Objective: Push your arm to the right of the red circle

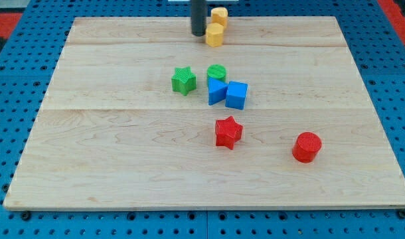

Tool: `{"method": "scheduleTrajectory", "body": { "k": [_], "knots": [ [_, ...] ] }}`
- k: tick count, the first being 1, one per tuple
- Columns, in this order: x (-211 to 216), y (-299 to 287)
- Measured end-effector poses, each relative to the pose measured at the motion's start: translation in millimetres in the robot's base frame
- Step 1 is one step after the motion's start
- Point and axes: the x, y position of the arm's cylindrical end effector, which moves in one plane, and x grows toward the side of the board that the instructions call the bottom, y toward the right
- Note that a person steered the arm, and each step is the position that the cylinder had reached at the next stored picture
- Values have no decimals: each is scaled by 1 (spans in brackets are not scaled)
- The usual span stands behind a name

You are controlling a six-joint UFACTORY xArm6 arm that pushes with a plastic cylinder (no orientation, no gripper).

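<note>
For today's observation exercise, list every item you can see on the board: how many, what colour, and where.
wooden board: 1, pale wood, fills the view, on a blue pegboard
yellow blocks: 2, yellow, top centre, one behind the other
green star: 1, green, centre
green cylinder: 1, green, right of the star
blue blocks: 2, blue, centre, other below the green cylinder
red star: 1, red, below the blue blocks
red circle: 1, red, lower right
my tip: 1, dark rod, just left of the yellow blocks

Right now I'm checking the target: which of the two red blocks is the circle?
The round red cylinder block at the view's lower right; the other, the red star block, has points and sits left of it.
</note>
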Motion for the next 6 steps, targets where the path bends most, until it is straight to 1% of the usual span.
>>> {"method": "scheduleTrajectory", "body": {
  "k": [1, 2, 3, 4, 5, 6],
  "knots": [
    [16, -21],
    [48, -8],
    [53, 115],
    [114, 186],
    [187, 221],
    [271, 225]
  ]
}}
